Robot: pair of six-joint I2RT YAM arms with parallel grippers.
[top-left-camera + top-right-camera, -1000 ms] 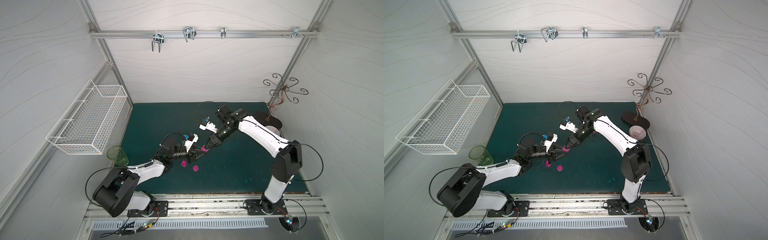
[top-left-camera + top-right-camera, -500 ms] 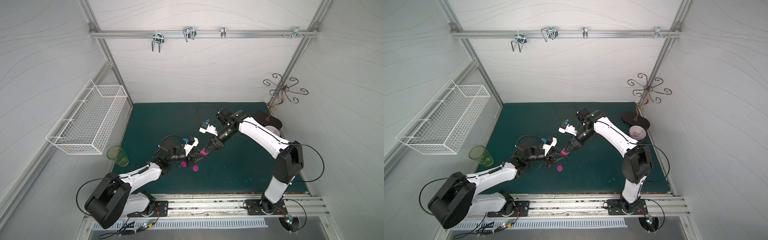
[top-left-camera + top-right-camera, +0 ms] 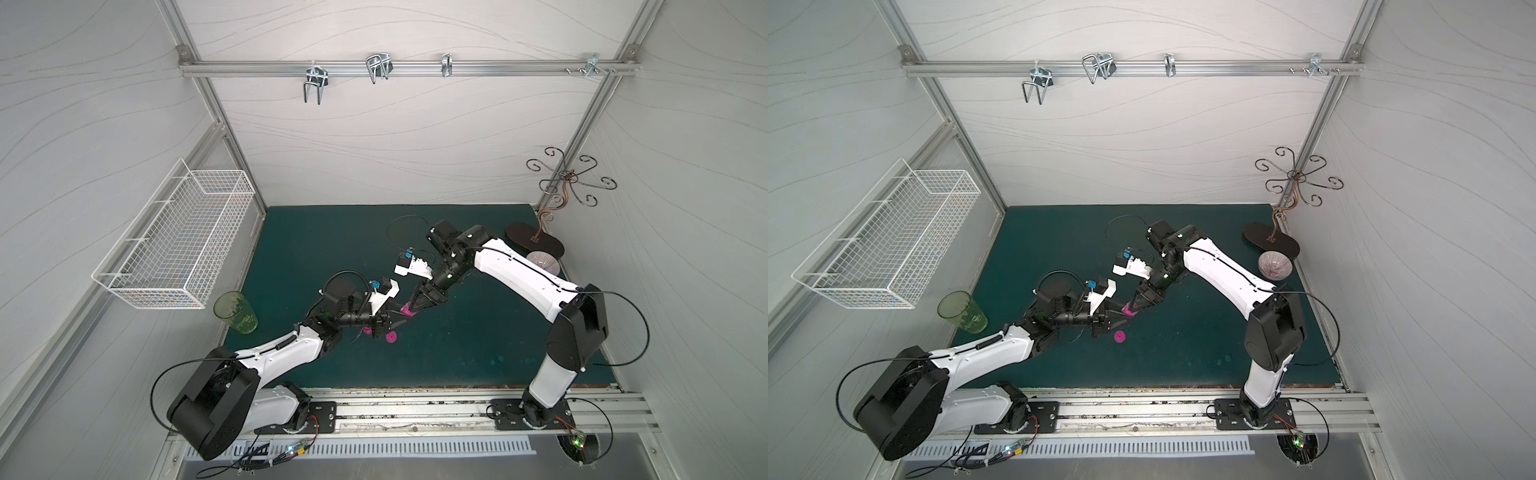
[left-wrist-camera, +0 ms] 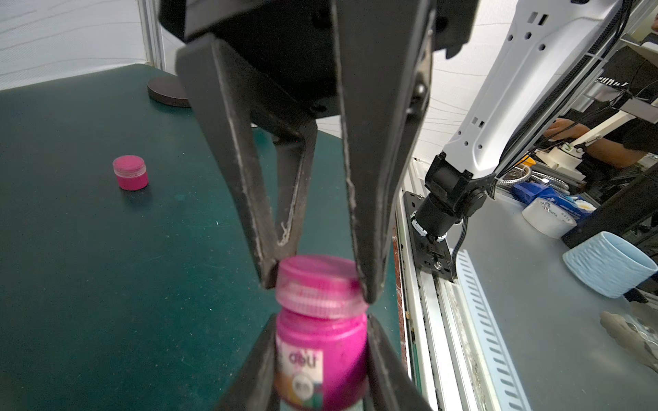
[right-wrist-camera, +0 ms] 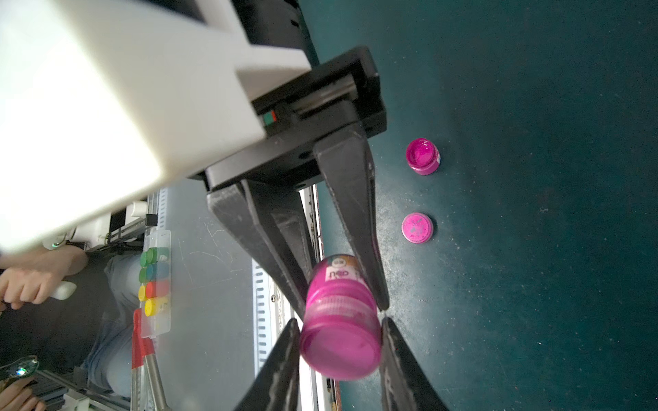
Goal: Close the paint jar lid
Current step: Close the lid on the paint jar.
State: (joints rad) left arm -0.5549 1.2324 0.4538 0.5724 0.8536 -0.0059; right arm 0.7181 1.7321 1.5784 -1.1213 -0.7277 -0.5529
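While left gripper [image 4: 322,331] clamps tight on body of small magenta plastic paint jar [image 4: 334,356], right gripper [image 5: 340,320] pinches round magenta screw lid [image 4: 318,284] seated on jar mouth, jaws narrowly parted. Jar held above middle of dark green mat [image 3: 457,353].

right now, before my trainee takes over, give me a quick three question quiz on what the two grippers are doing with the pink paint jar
1. True or false: the left gripper grips the paint jar by its body.
2. The right gripper is: A) open above the mat, B) shut on the lid at the jar's neck, C) out of view.
3. Short answer: which two other pink things sit on the mat?

Key
1: true
2: B
3: an open jar and a loose lid, side by side and apart.
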